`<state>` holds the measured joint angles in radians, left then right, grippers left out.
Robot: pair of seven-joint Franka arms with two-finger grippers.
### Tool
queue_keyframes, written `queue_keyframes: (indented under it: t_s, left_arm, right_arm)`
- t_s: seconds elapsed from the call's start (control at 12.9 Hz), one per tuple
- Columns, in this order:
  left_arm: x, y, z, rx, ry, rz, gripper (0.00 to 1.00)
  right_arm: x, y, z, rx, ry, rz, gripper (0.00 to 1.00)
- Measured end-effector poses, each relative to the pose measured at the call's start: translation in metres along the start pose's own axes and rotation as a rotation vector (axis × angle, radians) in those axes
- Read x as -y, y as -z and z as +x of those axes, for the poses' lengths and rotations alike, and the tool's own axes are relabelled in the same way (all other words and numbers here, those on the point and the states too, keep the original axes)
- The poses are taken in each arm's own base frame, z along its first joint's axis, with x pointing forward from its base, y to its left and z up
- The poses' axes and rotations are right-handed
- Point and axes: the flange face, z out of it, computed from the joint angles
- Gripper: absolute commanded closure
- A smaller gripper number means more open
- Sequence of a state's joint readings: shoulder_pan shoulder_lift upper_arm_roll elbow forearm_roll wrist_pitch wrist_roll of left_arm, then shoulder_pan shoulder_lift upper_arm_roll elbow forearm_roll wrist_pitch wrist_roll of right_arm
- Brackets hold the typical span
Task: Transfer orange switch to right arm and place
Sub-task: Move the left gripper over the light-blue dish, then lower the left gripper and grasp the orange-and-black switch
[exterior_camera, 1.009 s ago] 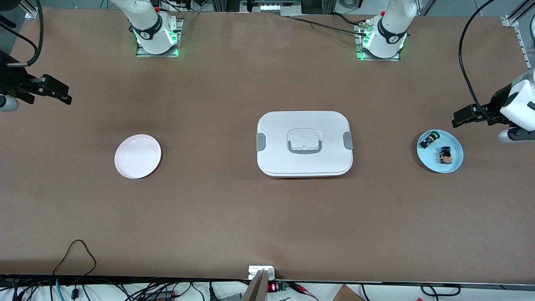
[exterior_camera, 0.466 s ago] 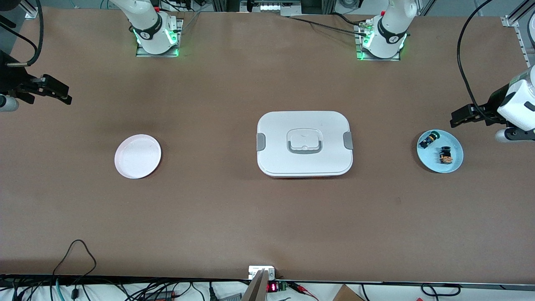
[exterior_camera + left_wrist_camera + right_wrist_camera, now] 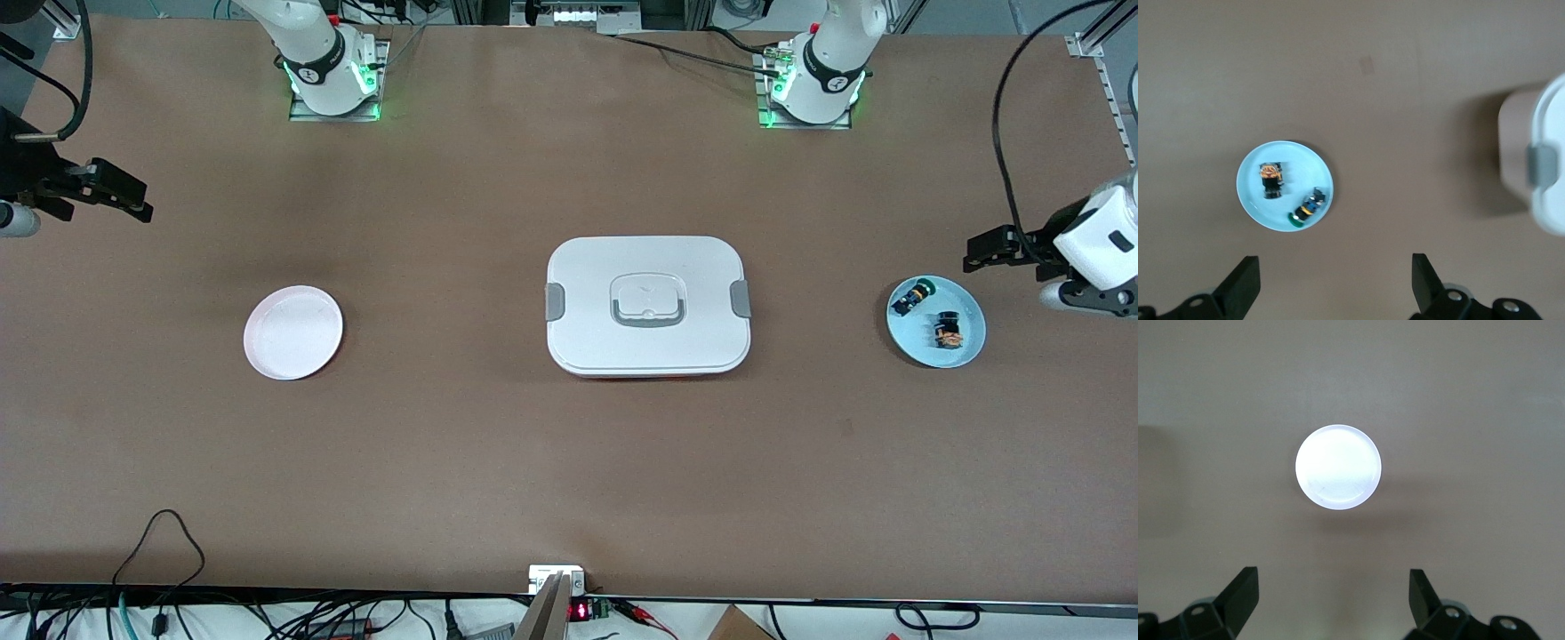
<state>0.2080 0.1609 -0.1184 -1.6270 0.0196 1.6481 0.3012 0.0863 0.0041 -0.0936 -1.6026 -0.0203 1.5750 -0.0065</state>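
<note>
My left gripper [image 3: 1331, 287], fingers spread and empty, hangs up beside the blue plate [image 3: 969, 351], where the orange switch [image 3: 949, 331] lies. My right gripper [image 3: 1333, 603], likewise spread and empty, waits near the pink plate [image 3: 293, 332]. Only the front view shows the whole white lidded box [image 3: 648, 305] between the plates.

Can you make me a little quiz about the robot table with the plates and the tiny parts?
1. True or false: the orange switch lies on the pink plate.
2. How many small parts lie on the blue plate?
3. What sits between the two plates: A) the white lidded box, B) a cup, C) a book?

Key: 1 false, it lies on the blue plate. 2 two: the orange switch and the green-capped part. 3 A.
</note>
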Motion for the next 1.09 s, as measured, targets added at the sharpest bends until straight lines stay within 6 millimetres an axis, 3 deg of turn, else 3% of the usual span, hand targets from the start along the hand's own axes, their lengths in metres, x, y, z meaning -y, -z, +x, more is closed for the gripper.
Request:
queue_keyframes:
  t_s: [0.16, 0.39, 0.85, 1.09]
  left_arm:
    - [0.033, -0.037, 0.003, 0.014, -0.145, -0.019, 0.0]
    - [0.066, -0.096, 0.004, 0.025, -0.362, -0.032, 0.0]
    - [0.107, -0.195, 0.0, 0.06, -0.911, -0.015, 0.0]
    - [0.132, -0.243, -0.003, 0.042, -1.095, -0.033, 0.0]
  right_arm:
    - [0.0, 0.0, 0.0, 0.0, 0.0, 0.0, 0.0]
    - [0.0, 0.0, 0.0, 0.0, 0.0, 0.0, 0.0]
    - [0.0, 0.0, 0.0, -0.001, 0.0, 0.0, 0.0]
    - [0.0, 0.0, 0.0, -0.001, 0.0, 0.0, 0.0]
